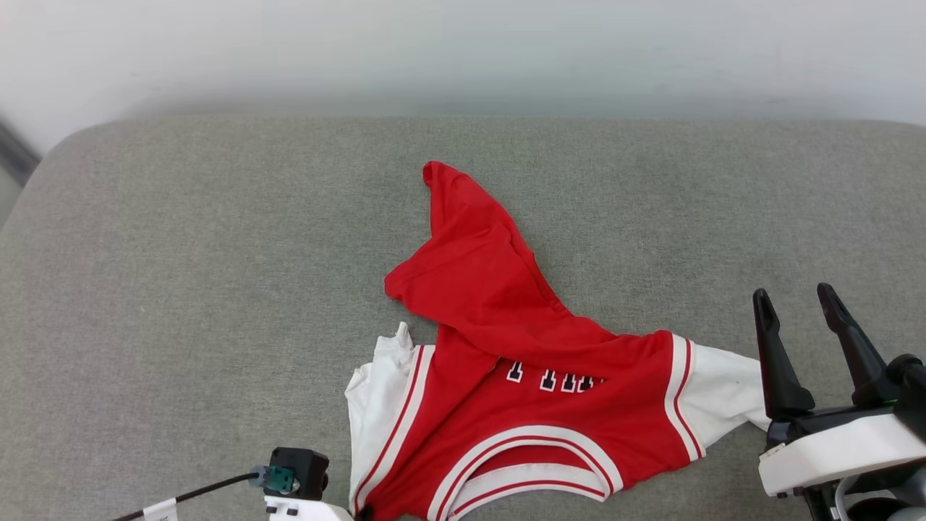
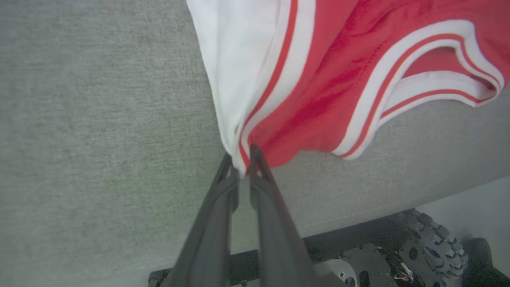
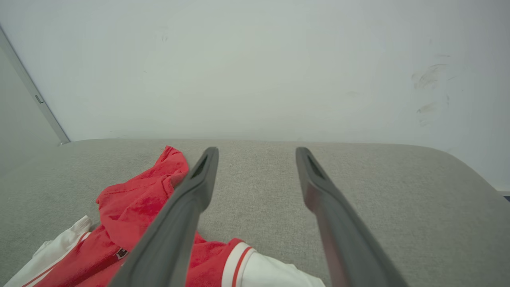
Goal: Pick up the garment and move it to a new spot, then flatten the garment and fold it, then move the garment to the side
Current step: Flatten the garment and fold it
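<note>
The garment (image 1: 521, 362), a red jersey with white sleeves and striped trim, lies crumpled near the front middle of the grey cushion, its lower half folded up and back. In the left wrist view my left gripper (image 2: 241, 159) is shut on the garment (image 2: 318, 79) at its near corner, where the white sleeve meets the red striped trim. Just the left wrist housing (image 1: 296, 474) appears at the bottom of the head view. My right gripper (image 1: 796, 300) stands open to the right of the white sleeve, nothing between its fingers (image 3: 199, 179); the garment (image 3: 135, 207) lies left of them.
The grey cushion (image 1: 181, 289) spreads wide, with free room to the left, right and behind the jersey. A pale wall (image 1: 463, 51) rises behind it. Below the cushion's front edge the robot's base and a wheel (image 2: 430, 247) show.
</note>
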{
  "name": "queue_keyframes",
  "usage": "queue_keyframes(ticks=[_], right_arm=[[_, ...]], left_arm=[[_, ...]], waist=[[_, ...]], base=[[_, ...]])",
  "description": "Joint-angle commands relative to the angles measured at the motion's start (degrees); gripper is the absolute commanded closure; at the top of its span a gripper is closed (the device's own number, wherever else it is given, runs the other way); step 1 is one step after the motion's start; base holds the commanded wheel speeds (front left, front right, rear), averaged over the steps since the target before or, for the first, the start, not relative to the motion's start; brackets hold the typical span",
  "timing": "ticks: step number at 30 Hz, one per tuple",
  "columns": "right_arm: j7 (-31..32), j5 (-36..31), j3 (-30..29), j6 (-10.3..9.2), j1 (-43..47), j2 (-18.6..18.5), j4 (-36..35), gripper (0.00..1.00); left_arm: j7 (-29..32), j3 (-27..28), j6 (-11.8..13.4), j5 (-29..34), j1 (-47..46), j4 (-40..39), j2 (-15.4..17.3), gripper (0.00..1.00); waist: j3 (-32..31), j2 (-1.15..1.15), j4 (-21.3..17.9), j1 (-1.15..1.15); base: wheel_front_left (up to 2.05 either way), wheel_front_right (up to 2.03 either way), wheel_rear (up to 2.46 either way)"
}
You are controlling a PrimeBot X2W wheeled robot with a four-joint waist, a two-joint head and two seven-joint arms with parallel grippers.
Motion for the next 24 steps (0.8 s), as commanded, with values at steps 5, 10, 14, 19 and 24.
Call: queue_keyframes(ticks=[5,10,14,19,24], right_arm=[[0.78,0.72,0.01,-0.04,1.36,0.12,-0.15,0.00],[2.20,0.64,-0.29,-0.04,2.59,0.12,-0.25,0.00],[2.99,0.86,-0.64,-0.04,3.37,0.12,-0.36,0.00],[4.93,1.31,-1.02,-0.04,4.64,0.13,-0.09,0.00],[9.35,4.76,-2.53,-0.04,6.07,-0.27,1.13,0.00]], left_arm=[[-6.09,1.43,0.15,0.07,-1.12,1.30,-2.78,0.00],[-14.49,4.08,1.15,1.78,-3.16,1.12,-4.27,0.00],[-20.10,5.39,1.49,3.74,-4.54,0.52,-4.48,0.00],[-28.54,6.90,1.98,6.92,-6.55,-0.32,-4.63,0.00],[-32.36,6.82,2.87,10.50,-7.91,-2.09,-3.60,0.00]], waist=[[-1.51,0.00,0.28,0.00],[-3.35,0.00,-0.19,0.00],[-4.43,0.00,-0.68,0.00],[-5.75,0.00,-1.41,0.00],[-6.58,0.00,-1.66,0.00]], base=[[0.00,0.00,0.00],[0.00,0.00,0.00],[0.00,0.00,0.00],[0.00,0.00,0.00],[0.00,0.00,0.00]])
